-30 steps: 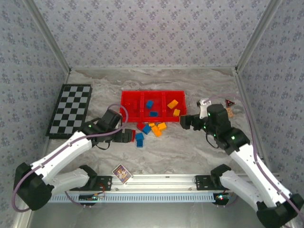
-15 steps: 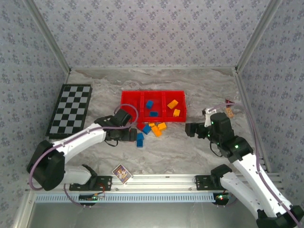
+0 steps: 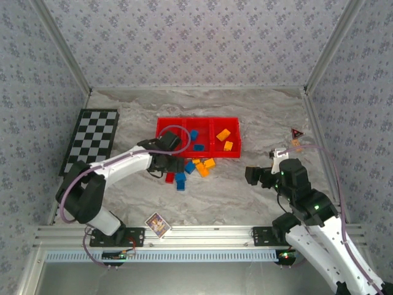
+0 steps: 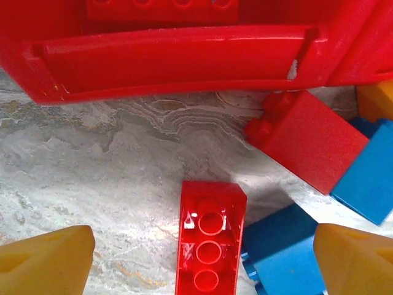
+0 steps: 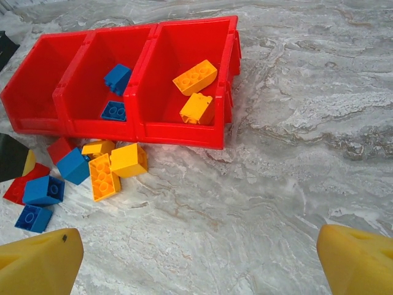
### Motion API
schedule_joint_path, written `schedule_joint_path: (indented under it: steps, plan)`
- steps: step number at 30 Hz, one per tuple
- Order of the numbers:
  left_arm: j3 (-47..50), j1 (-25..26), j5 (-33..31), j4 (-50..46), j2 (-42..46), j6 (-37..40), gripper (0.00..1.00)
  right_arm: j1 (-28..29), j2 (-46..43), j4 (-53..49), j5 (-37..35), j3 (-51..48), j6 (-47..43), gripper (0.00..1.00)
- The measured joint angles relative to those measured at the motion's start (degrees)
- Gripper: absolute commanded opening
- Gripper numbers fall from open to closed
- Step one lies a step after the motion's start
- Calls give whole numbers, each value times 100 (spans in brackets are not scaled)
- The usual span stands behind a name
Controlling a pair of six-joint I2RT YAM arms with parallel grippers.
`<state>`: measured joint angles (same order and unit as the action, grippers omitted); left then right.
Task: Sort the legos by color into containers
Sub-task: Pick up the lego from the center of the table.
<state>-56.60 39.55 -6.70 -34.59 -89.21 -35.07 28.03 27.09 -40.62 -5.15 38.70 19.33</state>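
The red tray (image 3: pixel 196 122) has three compartments (image 5: pixel 37 92). Two blue legos (image 5: pixel 116 78) lie in its middle one and two orange legos (image 5: pixel 194 77) in its right one. Loose red, blue and orange legos (image 3: pixel 202 168) lie in front of the tray. My left gripper (image 3: pixel 169 172) is open and low over that pile. An upside-down red lego (image 4: pixel 209 246) lies on the table between its yellow fingertips (image 4: pixel 46 261), touching neither. Another red lego (image 4: pixel 307 147) and blue ones (image 4: pixel 282 252) lie just to its right. My right gripper (image 3: pixel 250 175) stands open over bare table, right of the pile.
A black-and-white checkered board (image 3: pixel 91 142) lies at the far left. A small picture card (image 3: pixel 158 224) rests near the front rail. A small red triangular object (image 3: pixel 296 133) sits by the right wall. Patterned walls enclose the table on three sides.
My left gripper has moved right, up to the pile in front of the tray, and a red lego now lies between its fingers. My right arm has drawn back from the tray toward the near right.
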Motion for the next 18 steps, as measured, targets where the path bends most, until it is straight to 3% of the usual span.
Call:
schedule_joint_path:
  steps: [8,18]
  plan:
    - [-15,-4,-24,59,-402,4,87,155,22,-50,-74,0,39,100]
    - [-155,-173,140,236,-667,4,74,509,22,-120,-330,0,63,100]
